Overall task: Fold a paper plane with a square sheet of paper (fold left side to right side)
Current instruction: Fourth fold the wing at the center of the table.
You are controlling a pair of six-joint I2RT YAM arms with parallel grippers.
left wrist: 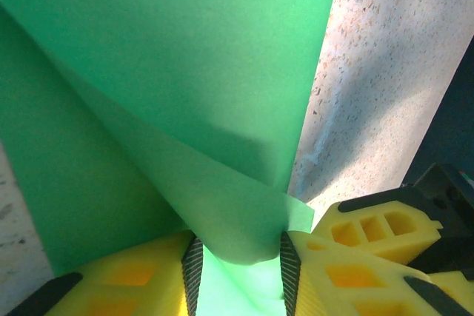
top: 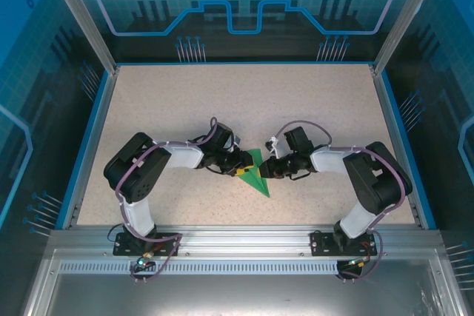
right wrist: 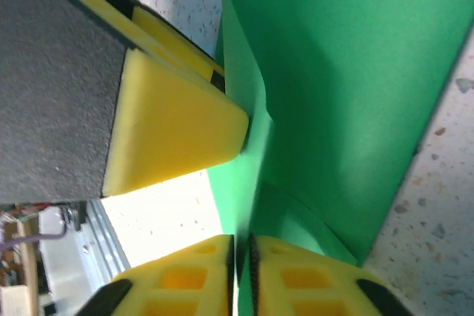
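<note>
Item 1, my left gripper (left wrist: 238, 260): 2 yellow fingers partway apart, pads pressed on either side of a bowed fold of green paper (top: 258, 177).
Item 2, my right gripper (right wrist: 241, 257): 2 fingers almost together, pinching a thin edge of the same paper.
Item 3, the paper: creased to 1 sharp point aimed toward the near edge, between both grippers, mid speckled table (top: 185, 109).

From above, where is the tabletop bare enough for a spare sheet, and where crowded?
Free: the far strip of table before the back wall, and both sides along the blue rails. Crowded: the centre, where left gripper and right gripper meet on the folded green paper.
</note>
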